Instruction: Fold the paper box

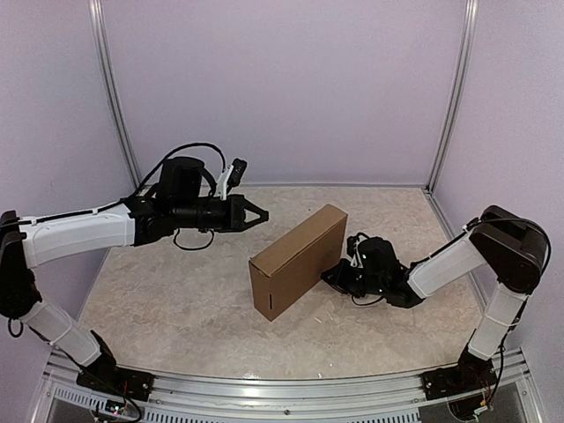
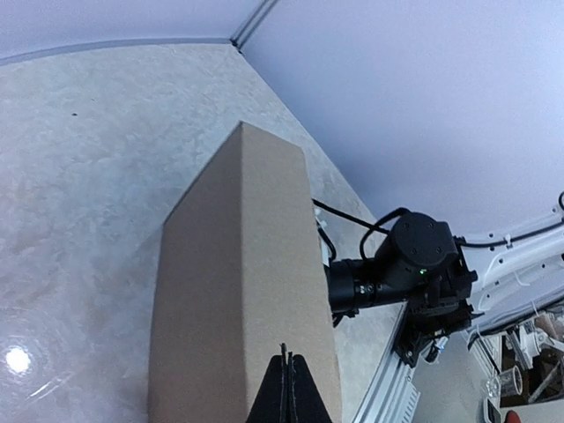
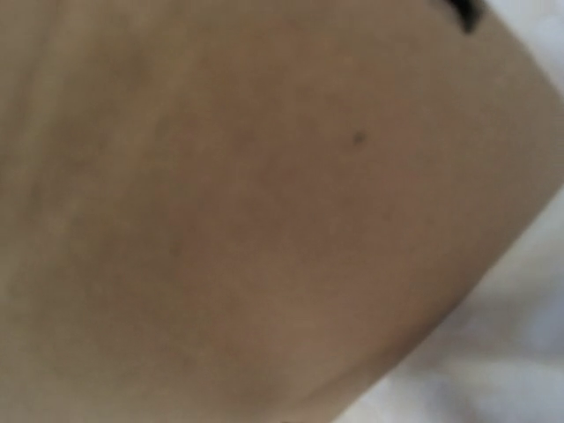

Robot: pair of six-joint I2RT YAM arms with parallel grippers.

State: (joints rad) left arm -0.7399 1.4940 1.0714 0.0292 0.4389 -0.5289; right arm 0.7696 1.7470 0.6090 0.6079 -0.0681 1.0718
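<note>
paper box [image 1: 295, 264] looks closed up, standing on a long edge around the middle of the bench [image 1: 176, 308], angled toward the far right corner. right gripper [image 1: 339, 275] sits low against its right face, can't tell if it's wide or narrow. left gripper [image 1: 261, 214] is pinched together on nothing, up off the box's left side, not touching.

Closed brown paper box [image 1: 298, 261], on edge

Brown paper box [image 1: 295, 262] on edge, right end effector [image 1: 339, 275] against it, left end effector [image 1: 257, 213] apart
</note>
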